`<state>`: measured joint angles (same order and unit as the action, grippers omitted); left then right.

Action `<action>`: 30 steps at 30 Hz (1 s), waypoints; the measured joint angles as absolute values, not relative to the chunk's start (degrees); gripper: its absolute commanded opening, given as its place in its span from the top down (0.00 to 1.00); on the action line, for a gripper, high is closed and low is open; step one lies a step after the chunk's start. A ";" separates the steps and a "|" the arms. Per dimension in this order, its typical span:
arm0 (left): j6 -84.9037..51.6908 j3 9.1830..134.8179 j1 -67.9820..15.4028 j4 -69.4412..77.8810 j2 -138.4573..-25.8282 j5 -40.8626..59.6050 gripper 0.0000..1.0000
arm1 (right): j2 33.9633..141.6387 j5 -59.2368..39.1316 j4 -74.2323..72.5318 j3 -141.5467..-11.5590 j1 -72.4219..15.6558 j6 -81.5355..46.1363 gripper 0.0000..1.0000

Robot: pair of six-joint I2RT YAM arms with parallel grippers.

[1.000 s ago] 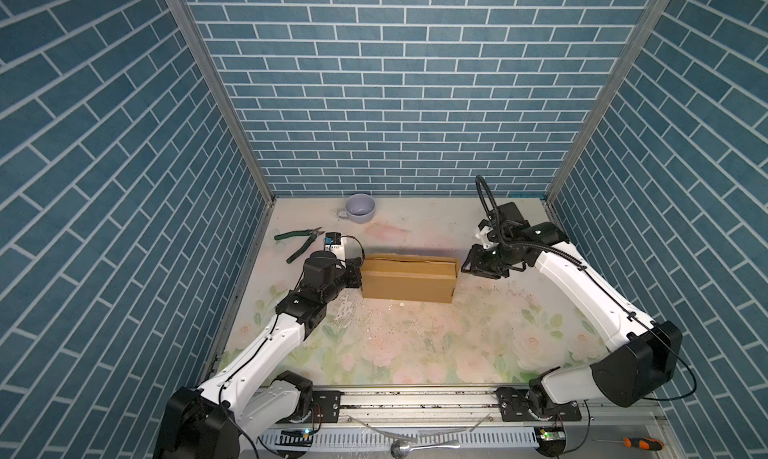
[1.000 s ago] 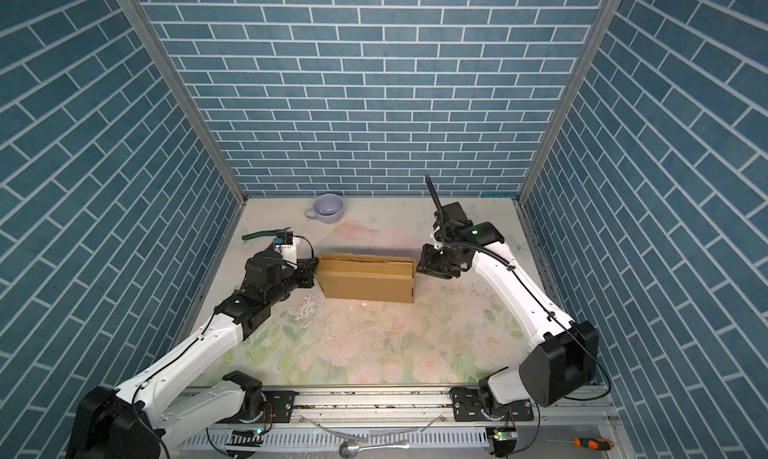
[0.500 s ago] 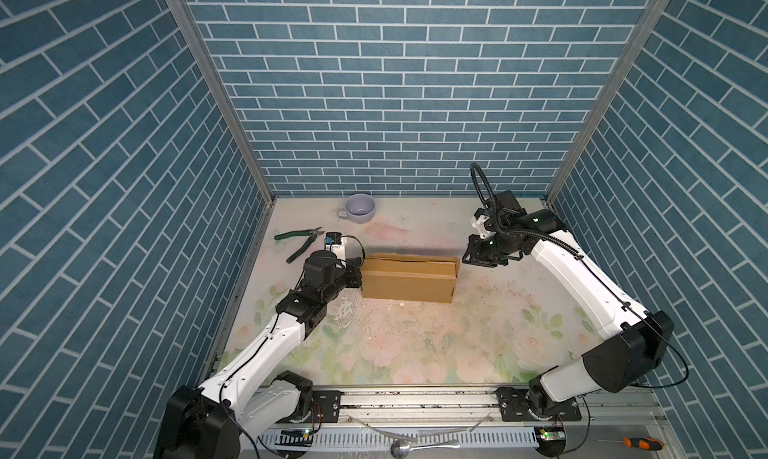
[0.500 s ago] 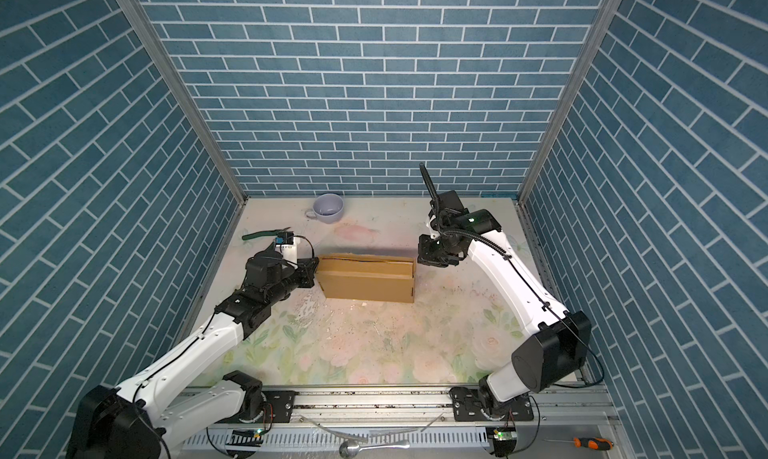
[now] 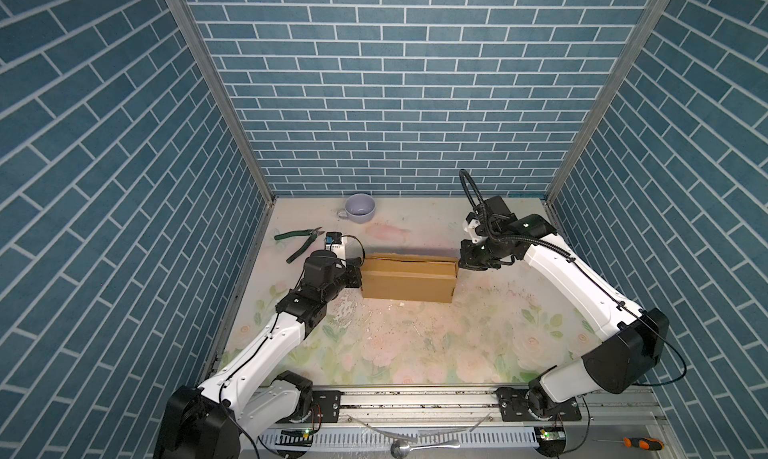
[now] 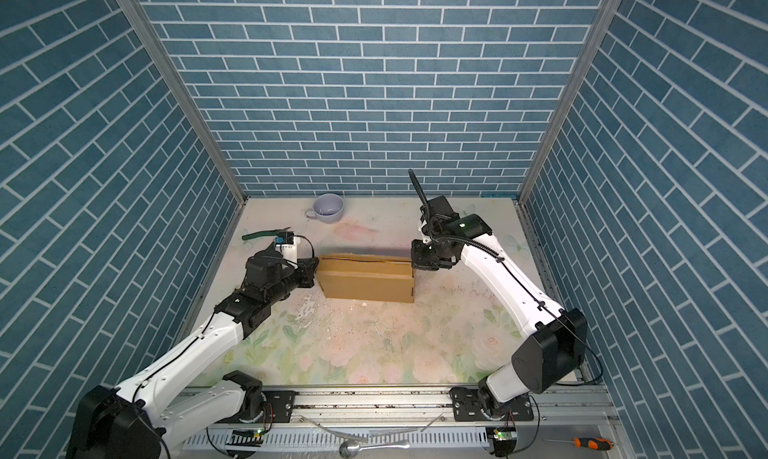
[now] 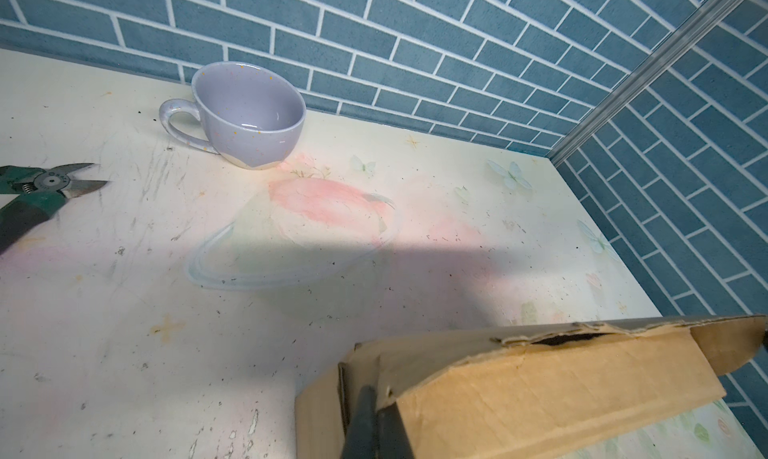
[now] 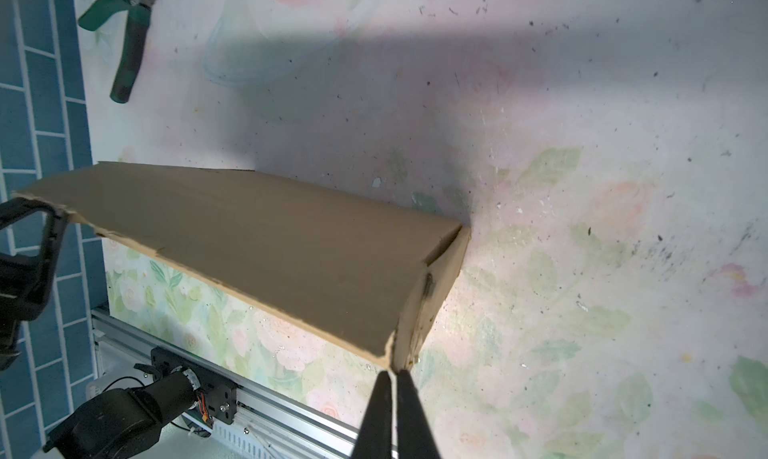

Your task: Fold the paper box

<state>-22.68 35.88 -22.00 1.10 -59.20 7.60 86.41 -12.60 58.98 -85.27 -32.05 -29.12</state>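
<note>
Right wrist: paper box corner touches closed right gripper.

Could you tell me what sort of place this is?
Probably a robot test booth: brick-pattern panel walls enclose a floral tabletop, with the left arm and right arm mounted on an aluminium rail.

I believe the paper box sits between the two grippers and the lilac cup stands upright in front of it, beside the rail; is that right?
Not quite: the lilac cup stands upright behind the paper box, by the back wall, not in front beside the rail, as both top views show. The box does sit between the left gripper and the right gripper.
</note>
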 measured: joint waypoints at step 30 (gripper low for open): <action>-21.71 35.77 -22.00 0.08 -58.43 7.42 1.00 | 85.71 -22.46 55.64 -83.74 -22.96 -30.39 0.66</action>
<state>-21.71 35.77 -22.00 0.08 -58.43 7.42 85.71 -22.46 55.64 -83.74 -22.96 -30.39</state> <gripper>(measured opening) 0.053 0.307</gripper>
